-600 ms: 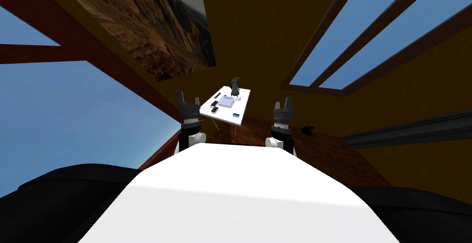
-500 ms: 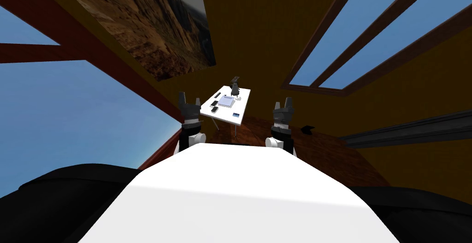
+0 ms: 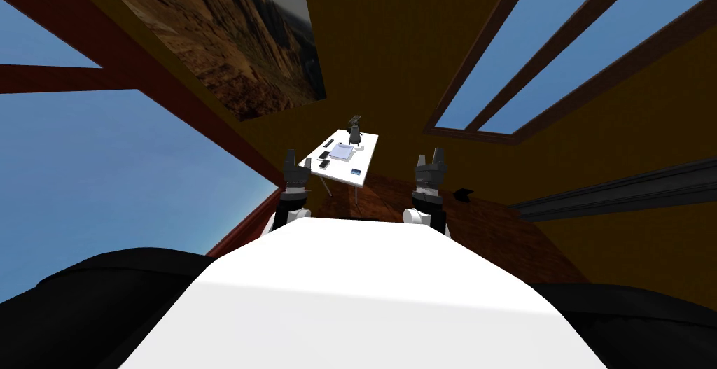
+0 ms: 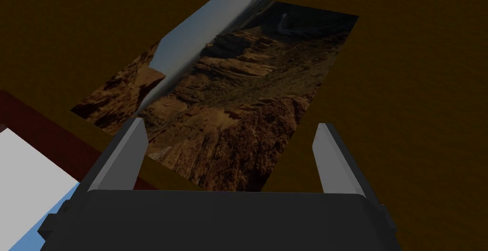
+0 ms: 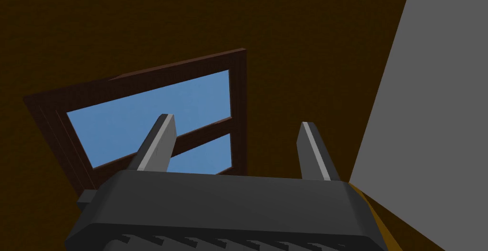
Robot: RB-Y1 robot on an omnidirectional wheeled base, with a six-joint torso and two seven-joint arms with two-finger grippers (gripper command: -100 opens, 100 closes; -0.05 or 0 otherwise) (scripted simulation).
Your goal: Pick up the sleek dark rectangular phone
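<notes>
Left gripper and right gripper are hanging raised, fingers spread wide and holding nothing. Dark phone is lying on the white table, well ahead of both, by its left edge.

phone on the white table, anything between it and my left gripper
Nothing visible does. The phone lies among other small dark things on the left side of the white table, well ahead of the open left gripper. Only wooden floor lies between them.

white table well ahead across wood floor, tabletop crowded
</notes>
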